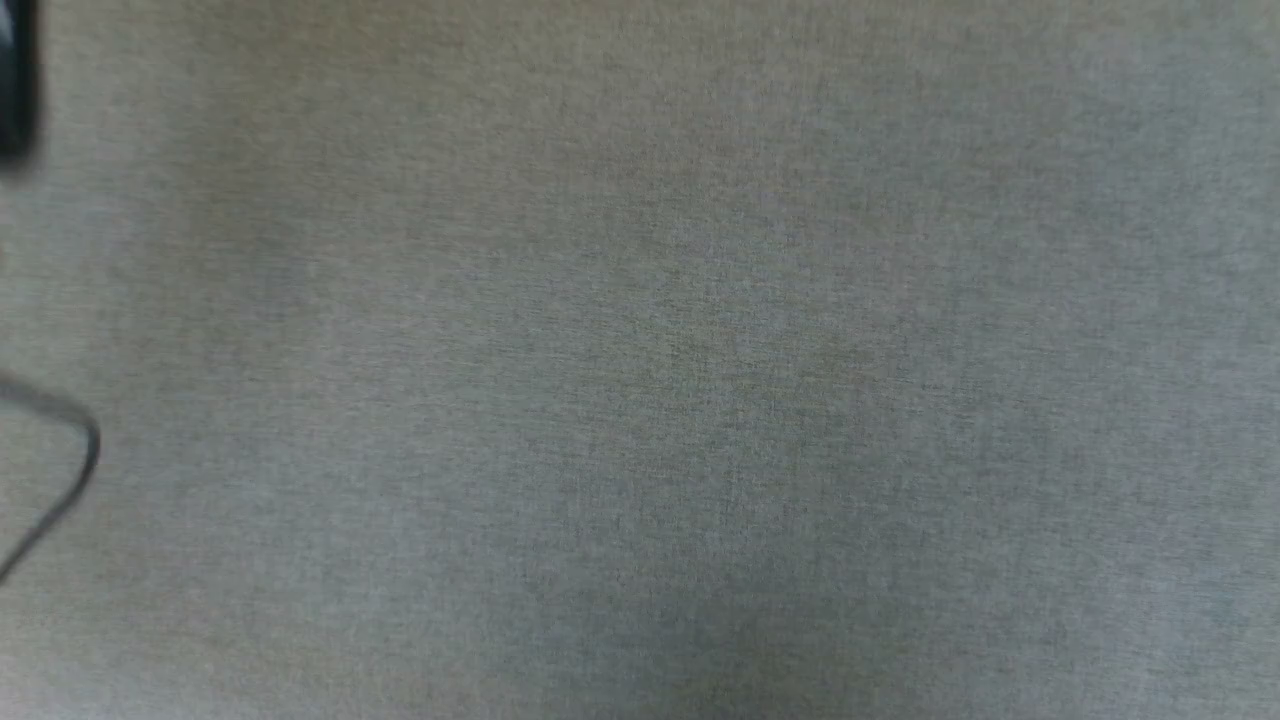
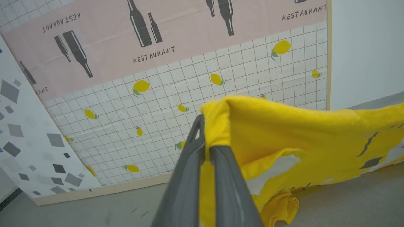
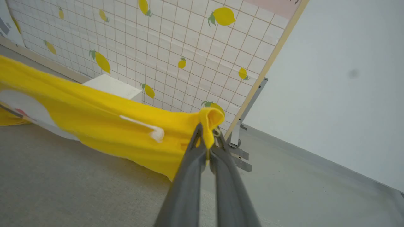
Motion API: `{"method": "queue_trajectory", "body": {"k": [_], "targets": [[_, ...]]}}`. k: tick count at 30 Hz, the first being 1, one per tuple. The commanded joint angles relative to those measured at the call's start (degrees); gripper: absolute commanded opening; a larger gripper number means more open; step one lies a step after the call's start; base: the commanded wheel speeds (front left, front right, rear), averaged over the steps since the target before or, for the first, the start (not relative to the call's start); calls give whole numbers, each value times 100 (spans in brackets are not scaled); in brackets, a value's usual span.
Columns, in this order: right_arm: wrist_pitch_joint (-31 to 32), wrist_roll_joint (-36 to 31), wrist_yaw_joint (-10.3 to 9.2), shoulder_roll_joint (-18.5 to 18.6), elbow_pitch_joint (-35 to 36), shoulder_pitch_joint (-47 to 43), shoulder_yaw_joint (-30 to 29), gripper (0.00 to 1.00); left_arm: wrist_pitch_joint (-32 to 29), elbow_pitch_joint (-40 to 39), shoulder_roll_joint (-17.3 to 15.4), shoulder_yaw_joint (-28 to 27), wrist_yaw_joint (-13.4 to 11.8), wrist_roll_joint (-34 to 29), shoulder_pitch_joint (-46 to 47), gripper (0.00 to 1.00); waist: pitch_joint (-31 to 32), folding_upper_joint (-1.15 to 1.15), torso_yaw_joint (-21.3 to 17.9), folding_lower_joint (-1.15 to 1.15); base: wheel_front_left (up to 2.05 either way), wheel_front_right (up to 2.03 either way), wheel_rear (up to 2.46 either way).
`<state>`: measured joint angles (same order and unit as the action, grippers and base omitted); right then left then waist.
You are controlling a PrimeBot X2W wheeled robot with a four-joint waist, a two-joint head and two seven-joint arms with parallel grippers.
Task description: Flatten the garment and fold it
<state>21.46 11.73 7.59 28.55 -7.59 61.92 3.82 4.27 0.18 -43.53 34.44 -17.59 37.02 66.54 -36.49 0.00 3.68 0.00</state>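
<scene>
The garment (image 2: 303, 135) is a mustard-yellow T-shirt with white patches and black stripes. In the left wrist view my left gripper (image 2: 205, 143) is shut on a bunched edge of it, and the cloth stretches away to the right, a fold drooping onto the grey surface. In the right wrist view my right gripper (image 3: 207, 138) is shut on another pinched edge of the garment (image 3: 104, 126), which runs off to the left, lifted above the grey surface.
A panel with a lemon-and-grid print (image 2: 195, 104) and a pink "RESTAURANT" band stands behind. A white box (image 3: 112, 88) sits by the panel's foot. The panel's metal stand (image 3: 243, 148) is just past my right fingertips. The head view shows grey cloth surface (image 1: 640, 400) and a dark cable (image 1: 60, 470).
</scene>
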Motion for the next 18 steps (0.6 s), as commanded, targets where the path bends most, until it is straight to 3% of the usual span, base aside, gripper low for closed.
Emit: {"method": "queue_trajectory", "body": {"k": [1, 8, 13, 18], "targets": [[86, 82, -10, 17, 272, -420, -156, 0, -13, -332, -142, -35, -222, 54, -431, 0, 224, 0, 27, 0, 0, 0, 0], [391, 217, -10, -248, 1416, -2409, -915, 0, -117, -1521, -553, 273, -995, 113, -2223, 0, 637, 0, 87, 0, 0, 0, 0], [472, 265, -10, -683, 1975, -3702, -1289, 0, -124, -1842, -503, 720, -1232, 270, -3296, 0, 901, 0, 117, 0, 0, 0, 0], [569, 373, -10, -1144, 2247, -4792, -1527, 0, -165, -1779, -456, 1066, -1202, 605, -4111, 0, 1260, 0, 131, 0, 0, 0, 0]]}}
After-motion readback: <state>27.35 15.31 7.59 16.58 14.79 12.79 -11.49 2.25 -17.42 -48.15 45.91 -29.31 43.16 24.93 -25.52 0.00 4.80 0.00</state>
